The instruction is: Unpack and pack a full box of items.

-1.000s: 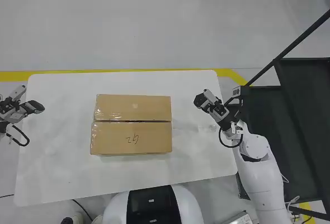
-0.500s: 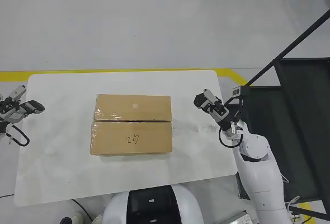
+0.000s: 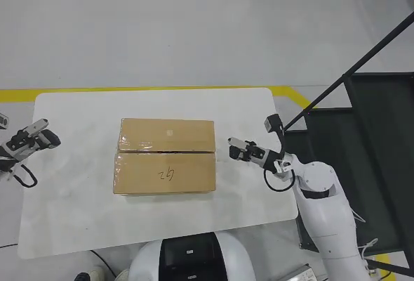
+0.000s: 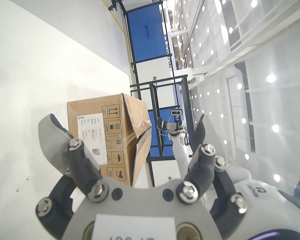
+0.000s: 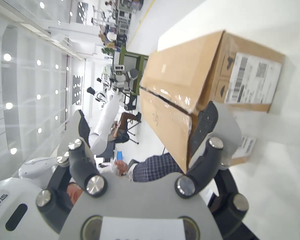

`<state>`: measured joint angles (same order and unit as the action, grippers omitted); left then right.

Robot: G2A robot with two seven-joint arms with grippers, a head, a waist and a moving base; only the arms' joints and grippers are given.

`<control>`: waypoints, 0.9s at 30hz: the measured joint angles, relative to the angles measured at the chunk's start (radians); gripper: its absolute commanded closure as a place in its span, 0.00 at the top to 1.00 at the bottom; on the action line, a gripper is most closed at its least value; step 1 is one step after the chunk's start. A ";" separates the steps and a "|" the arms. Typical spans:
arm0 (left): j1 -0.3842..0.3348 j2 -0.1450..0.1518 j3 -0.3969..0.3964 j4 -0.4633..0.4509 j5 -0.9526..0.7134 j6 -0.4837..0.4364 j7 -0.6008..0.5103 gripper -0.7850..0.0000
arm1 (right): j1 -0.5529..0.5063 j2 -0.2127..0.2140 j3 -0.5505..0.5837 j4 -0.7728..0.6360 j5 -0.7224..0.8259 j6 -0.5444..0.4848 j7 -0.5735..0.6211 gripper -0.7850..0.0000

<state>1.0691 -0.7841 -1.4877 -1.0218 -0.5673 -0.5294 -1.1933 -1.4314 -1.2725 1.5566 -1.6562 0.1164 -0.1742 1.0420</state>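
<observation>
1. Box [image 3: 165,165] sat shut in the middle of the surface [image 3: 67,211]. Its two top flaps met along a seam [image 3: 166,152] with glossy tape over it. I judged that no unpacking had begun.
2. At the box's right end, my right claw [image 3: 233,149] hung just beside the cardboard, about level with the seam, spread wide and holding nothing. My left claw [image 3: 50,140] hung well apart from the box's left end, also spread wide and empty.
3. My first worry was sliding. With only the right claw near, a push or pry at that end could have shoved the box leftward across the smooth surface, since nothing braced the far end.
4. My second worry was the tape. From the right wrist view the flaps gaped a little at the right end, but the tape looked intact along the top. A finger hooked under a flap corner there might have torn the cardboard rather than parted the tape.
5. Third, a finger could have caught on the label [image 5: 255,81] on the box's right end, or crushed the flap edge inward.
6. I could not tell what was inside, so lifting a flap too fast risked tipping the box or snagging its contents.
</observation>
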 measured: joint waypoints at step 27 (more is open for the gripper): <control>-0.056 -0.019 0.118 -0.058 -0.017 0.099 -0.198 1.00 | 0.023 0.028 -0.066 0.016 -0.048 0.089 0.119 1.00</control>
<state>1.0127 -0.8029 -1.3701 -1.0801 -0.5839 -0.4302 -1.3913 -1.4084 -1.2447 1.4903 -1.6403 0.0688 -0.0848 1.1613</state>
